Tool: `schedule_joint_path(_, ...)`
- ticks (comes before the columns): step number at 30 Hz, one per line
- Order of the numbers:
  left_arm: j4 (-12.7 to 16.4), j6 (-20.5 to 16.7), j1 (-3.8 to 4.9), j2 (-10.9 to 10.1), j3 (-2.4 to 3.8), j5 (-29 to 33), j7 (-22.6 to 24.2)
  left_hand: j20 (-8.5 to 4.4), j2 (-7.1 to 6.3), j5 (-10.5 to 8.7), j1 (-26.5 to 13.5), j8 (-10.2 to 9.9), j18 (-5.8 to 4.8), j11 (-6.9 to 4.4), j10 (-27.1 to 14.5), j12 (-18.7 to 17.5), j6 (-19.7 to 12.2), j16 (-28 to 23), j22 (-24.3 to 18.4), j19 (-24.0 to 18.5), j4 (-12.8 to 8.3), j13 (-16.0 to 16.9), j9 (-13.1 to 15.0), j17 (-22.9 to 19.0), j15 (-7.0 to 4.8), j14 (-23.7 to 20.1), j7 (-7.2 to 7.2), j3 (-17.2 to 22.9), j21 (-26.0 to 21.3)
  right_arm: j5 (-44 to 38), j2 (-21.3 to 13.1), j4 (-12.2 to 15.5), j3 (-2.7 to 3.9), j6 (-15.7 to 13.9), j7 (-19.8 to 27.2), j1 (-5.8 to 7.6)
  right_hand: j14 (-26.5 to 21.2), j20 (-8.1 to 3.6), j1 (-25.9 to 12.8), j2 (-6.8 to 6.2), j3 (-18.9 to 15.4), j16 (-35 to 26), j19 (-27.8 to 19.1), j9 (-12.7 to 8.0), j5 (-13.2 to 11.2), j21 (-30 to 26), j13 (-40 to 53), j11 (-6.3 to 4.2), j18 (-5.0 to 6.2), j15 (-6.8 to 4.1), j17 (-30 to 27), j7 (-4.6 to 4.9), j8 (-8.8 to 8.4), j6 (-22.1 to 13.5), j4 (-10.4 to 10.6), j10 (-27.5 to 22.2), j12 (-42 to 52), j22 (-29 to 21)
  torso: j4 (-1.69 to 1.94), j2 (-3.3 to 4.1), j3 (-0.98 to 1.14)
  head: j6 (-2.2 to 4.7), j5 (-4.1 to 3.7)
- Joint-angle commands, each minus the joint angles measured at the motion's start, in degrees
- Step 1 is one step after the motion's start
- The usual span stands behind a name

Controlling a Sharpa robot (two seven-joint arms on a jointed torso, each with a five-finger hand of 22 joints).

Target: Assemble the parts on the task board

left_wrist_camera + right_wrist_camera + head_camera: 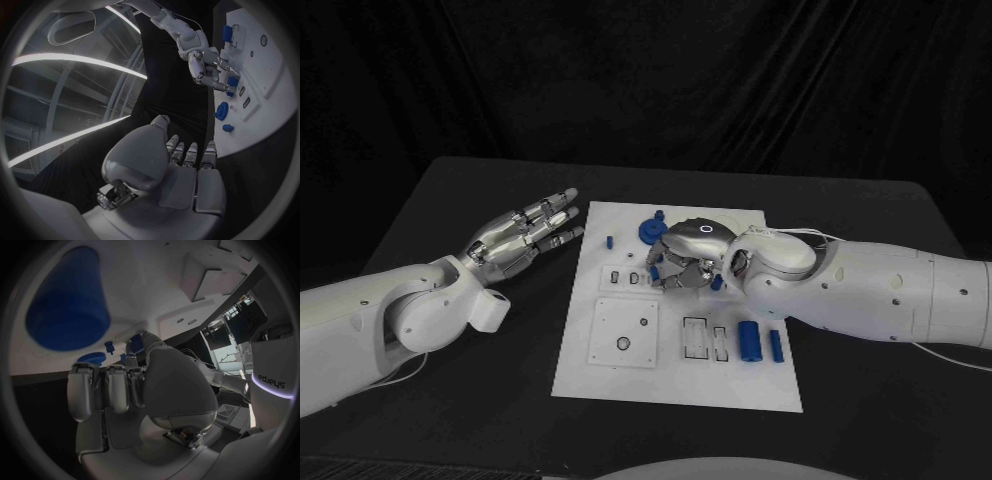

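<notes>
Several small blue parts sit on the white task board [678, 370], spread around the right hand [681, 262].

Item: blue cylinder [749, 342]. Lies on its side on the board, near the right hand on the wrist side, toward the robot's body; a second, slimmer blue piece [776, 344] lies just beside it. Judged light, rigid moulded plastic with a smooth, rather slippery skin, and it may roll when nudged. Best taken across its round middle, fingers on opposite sides, so it cannot spin out.

Item: blue round knob [651, 229]. Stands in the board just beyond the right hand's fingertips. Judged stiff, light; its rim looks ribbed in the right wrist view, which would help the hold.

Item: small blue peg [609, 241]. Stands upright between the two hands, nearer the board's edge. Tiny and easy to knock over; pinch it at the top.

Right hand: hovers low over the board's middle, fingers curled down toward the slots; whether they pinch a piece cannot be told, though blue shows just beside them [717, 283].

Left hand [524, 236]: off the board over the black table [459, 200], fingers stretched out and apart, holding nothing.

Board: flat, stiff, with cut-out recesses; parts must enter squarely, so a gentle, straight press suits them.
</notes>
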Motion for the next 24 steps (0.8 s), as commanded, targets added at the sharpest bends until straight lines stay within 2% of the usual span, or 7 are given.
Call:
schedule_joint_path(1,0.05,0.69,-0.07,0.13,0.05,0.04,0.63,0.28,0.17,0.34,0.12,0.38,0.99,0.45,-0.02,-0.38,-0.08,-0.21,0.08,-0.01,0.07,-0.10,0.03,-0.06,0.34,-0.02,0.36,0.21,0.22,-0.74,-0.12,-0.07,-0.14,1.35,-0.60,-0.22,4.10,0.45,-0.46,-0.09,-0.05,-0.34,3.24,0.05,-0.22,-0.34,15.06,0.47,-0.39,0.58,4.47,-0.05,-0.40,-0.49,-0.41,6.00,0.20,13.21,0.05,-0.06,0.02,-0.06,-0.02)
schedule_joint_path(6,-0.02,0.74,-0.07,0.21,0.05,0.04,0.62,0.30,0.13,0.34,0.01,0.40,0.99,0.52,-0.02,-0.38,-0.06,-0.21,0.07,-0.02,-0.06,-0.10,0.03,-0.06,0.32,-0.02,0.43,0.48,0.21,-0.74,-0.08,-0.12,-0.14,1.37,-0.44,-0.22,4.07,0.67,-1.16,-0.37,-0.35,-0.39,3.23,-0.62,-2.17,-0.40,15.06,0.61,-0.38,0.79,4.28,0.13,-1.97,-2.21,-0.48,6.00,0.20,13.19,0.07,-0.03,0.06,-0.09,-0.04)
schedule_joint_path(10,-0.07,0.76,-0.08,0.25,0.05,0.04,0.62,0.30,0.13,0.34,0.01,0.40,0.99,0.52,-0.02,-0.38,-0.06,-0.21,0.07,-0.02,-0.06,-0.10,0.03,-0.06,0.32,-0.02,0.43,0.48,0.21,-0.74,-0.12,-0.16,-0.14,1.14,-0.14,-0.22,4.05,0.76,-2.32,-1.29,-1.12,-0.40,3.23,-2.53,-6.82,-0.46,15.06,0.27,-0.36,0.75,4.13,0.38,-5.28,-7.04,-0.02,6.00,0.20,13.19,0.08,-0.04,0.04,-0.11,-0.02)
schedule_joint_path(14,-0.09,0.76,-0.09,0.24,0.05,0.04,0.59,0.30,0.13,0.34,0.01,0.40,0.99,0.52,-0.02,-0.38,-0.06,-0.21,0.07,-0.02,-0.06,-0.10,0.03,-0.06,0.32,-0.02,0.43,0.48,0.21,-0.75,-0.21,-0.17,-0.14,0.71,0.15,-0.23,4.03,0.29,-3.93,-3.94,-2.19,-0.39,3.25,-4.74,-12.92,-0.51,15.06,-0.63,-0.35,0.22,3.97,-0.01,-7.84,-10.31,3.45,6.00,0.20,13.19,0.05,0.01,0.03,-0.14,0.03)
schedule_joint_path(17,-0.13,0.76,-0.10,0.24,0.05,0.04,0.58,0.30,0.13,0.34,0.01,0.40,0.99,0.52,-0.02,-0.38,-0.06,-0.21,0.07,-0.02,-0.06,-0.10,0.03,-0.06,0.32,-0.02,0.43,0.48,0.21,-0.75,-0.33,-0.17,-0.14,0.10,0.44,-0.23,4.01,0.15,-3.98,-5.10,-2.77,-0.40,3.26,-6.01,-13.12,-0.51,15.06,-0.89,-0.36,0.08,3.87,-0.28,-8.93,-13.56,4.50,6.00,0.20,13.19,0.06,0.02,0.03,-0.14,0.03)
schedule_joint_path(20,-0.18,0.74,-0.10,0.25,0.05,0.04,0.57,0.30,0.13,0.34,0.01,0.40,0.99,0.52,-0.02,-0.38,-0.06,-0.21,0.07,-0.02,-0.06,-0.10,0.03,-0.06,0.32,-0.02,0.43,0.48,0.21,-0.75,-0.50,-0.19,-0.14,-1.15,0.93,-0.22,3.99,-0.11,-4.62,-6.60,-3.97,-0.41,3.24,-7.99,-13.18,-0.56,15.06,-1.37,-0.35,-0.20,3.81,-0.81,-9.84,-20.39,4.74,6.00,0.20,13.18,0.07,-0.02,0.02,-0.12,0.05)
schedule_joint_path(24,-0.13,0.64,-0.11,0.17,0.05,0.04,0.55,0.30,0.13,0.34,0.01,0.40,0.99,0.52,-0.02,-0.38,-0.06,-0.21,0.07,-0.02,-0.06,-0.10,0.03,-0.06,0.32,-0.02,0.43,0.48,0.21,-0.75,-0.88,0.03,-0.13,-3.94,1.60,-0.20,3.99,-0.26,-5.50,-7.10,-4.86,-0.40,3.23,-8.51,-13.16,-0.58,15.06,-1.60,-0.35,-0.33,3.79,-1.03,-9.75,-21.41,4.82,6.00,0.20,13.18,0.04,-0.03,0.04,-0.13,0.13)
